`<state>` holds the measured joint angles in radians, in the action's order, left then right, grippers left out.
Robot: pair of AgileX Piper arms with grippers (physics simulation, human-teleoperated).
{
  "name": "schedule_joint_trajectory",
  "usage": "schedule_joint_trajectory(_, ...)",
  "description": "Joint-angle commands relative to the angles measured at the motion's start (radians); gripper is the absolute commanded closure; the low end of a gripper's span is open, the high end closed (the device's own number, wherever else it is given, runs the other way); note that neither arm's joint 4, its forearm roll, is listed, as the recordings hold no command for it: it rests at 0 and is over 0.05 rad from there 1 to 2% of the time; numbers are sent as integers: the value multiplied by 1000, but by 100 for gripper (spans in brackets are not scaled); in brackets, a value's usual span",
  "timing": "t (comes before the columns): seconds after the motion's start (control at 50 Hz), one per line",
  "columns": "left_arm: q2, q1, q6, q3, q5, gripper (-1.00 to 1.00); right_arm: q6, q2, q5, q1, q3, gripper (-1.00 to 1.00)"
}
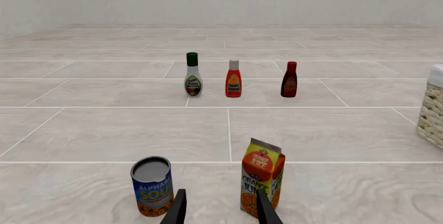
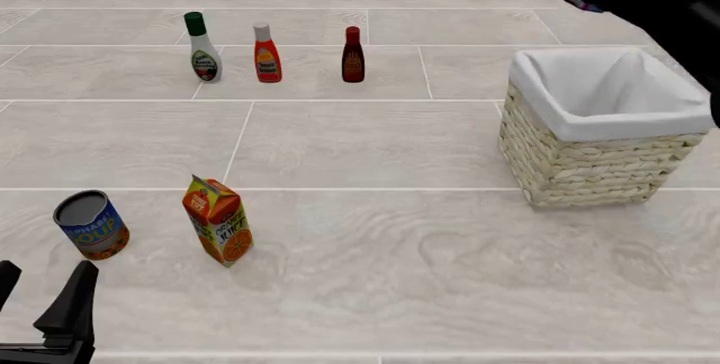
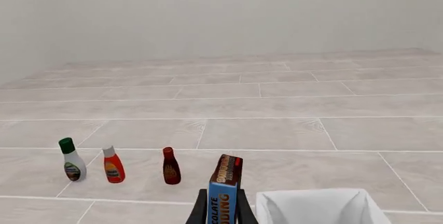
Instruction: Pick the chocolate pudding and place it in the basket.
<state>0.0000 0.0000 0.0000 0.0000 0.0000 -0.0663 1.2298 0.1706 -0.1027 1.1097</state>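
Observation:
The chocolate pudding [image 3: 225, 185], a small brown box with a blue face, stands upright between the dark fingers of my right gripper [image 3: 223, 209], which is shut on it. It hangs high, just beside the white liner of the basket [image 3: 315, 206]. In the front view the wicker basket [image 2: 585, 162] stands at the right, and my right arm [image 2: 658, 2] is above its far right corner; the pudding is hidden there. My left gripper [image 2: 40, 295] is open at the near left, its fingers [image 1: 178, 209] empty.
An orange juice carton [image 2: 217, 221] and a soup can [image 2: 90, 225] stand at the near left, close in front of the left gripper. Three bottles line the far side: green-capped dressing [image 2: 204, 48], red ketchup [image 2: 265, 54] and dark sauce [image 2: 352, 56].

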Motion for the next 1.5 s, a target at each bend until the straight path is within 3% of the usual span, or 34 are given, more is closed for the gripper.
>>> schedule_joint_trajectory(0.02,0,0,0,0,0,-100,9,-52,-10,31,-6,100)
schedule_joint_trajectory(0.88,0,0,0,0,0,-100,40,-42,-51,208,-21,100)
schedule_joint_trajectory(1.32,0,0,0,0,0,-100,-22,110,-149,225,109,100)
schedule_joint_trajectory(1.44,0,0,0,0,0,-100,-4,136,-154,214,129,100)
schedule_joint_trajectory(1.5,0,0,0,0,0,-100,-31,164,-185,207,153,100)
